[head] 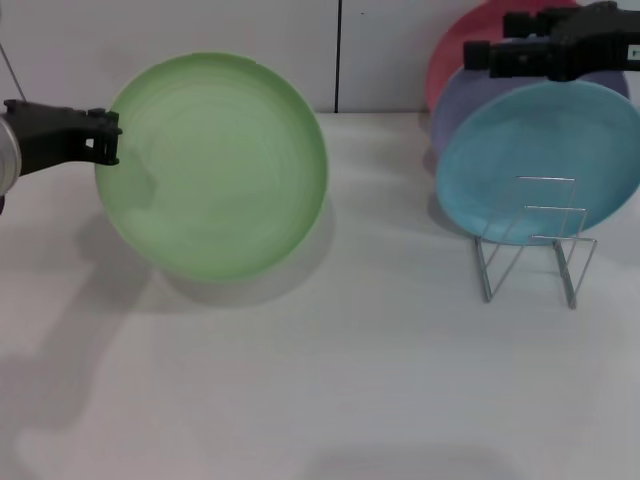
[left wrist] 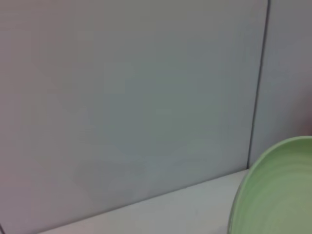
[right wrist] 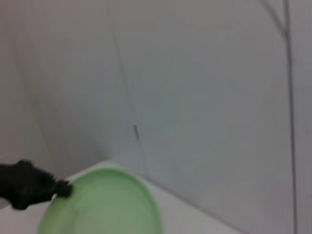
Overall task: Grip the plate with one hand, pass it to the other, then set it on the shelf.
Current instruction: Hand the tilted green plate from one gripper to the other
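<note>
Left hand, plate, white table, grey wall

We find no text, label, brand, number or sign that can be read in any of the views.
</note>
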